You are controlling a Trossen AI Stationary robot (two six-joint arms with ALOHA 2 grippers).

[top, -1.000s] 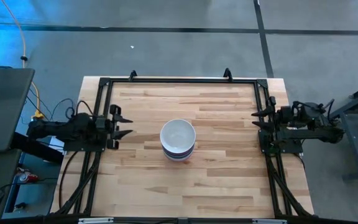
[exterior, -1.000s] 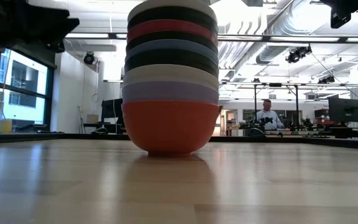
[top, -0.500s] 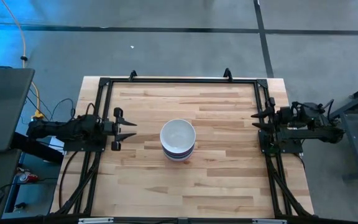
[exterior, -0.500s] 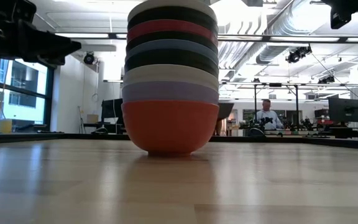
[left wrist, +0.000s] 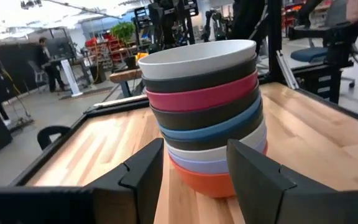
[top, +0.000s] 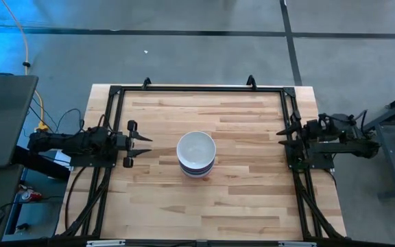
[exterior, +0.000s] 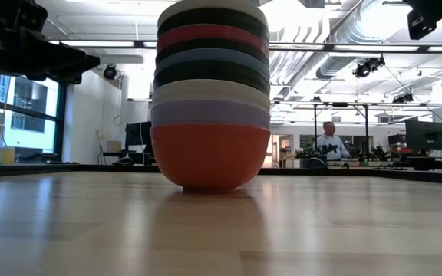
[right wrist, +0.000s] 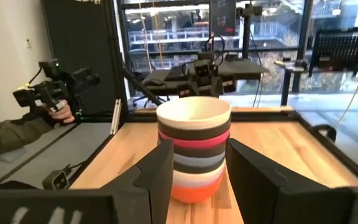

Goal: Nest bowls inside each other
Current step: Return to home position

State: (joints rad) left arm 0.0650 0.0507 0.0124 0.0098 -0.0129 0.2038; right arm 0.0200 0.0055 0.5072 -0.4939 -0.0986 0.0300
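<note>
Looks down on a light wooden plank table [top: 238, 199], ringed by a black metal frame [top: 197, 89]. Finds at mid-table a single upright stack of nine round smooth bowls [top: 196, 154], nested one inside the next. Reads them bottom to top in the low view: red-orange on the wood, then lavender, white, black, blue, black, magenta, black, and white, open at the top. Places the dark left gripper [top: 141, 145] over the table's left edge, pointed at the stack and well apart from it, jaws part open, gripping nothing. Places the dark right gripper [top: 282, 137] at the right edge, likewise facing the stack from well off, jaws parted and empty. Shows, in each wrist view, the dark fingers [left wrist: 143, 177] framing the stack without touching it. Catches a person [exterior: 330, 142] far back in the room beyond the table. Catches too, in the right wrist view, a hand [right wrist: 61, 112] in an olive sleeve holding a black device.
</note>
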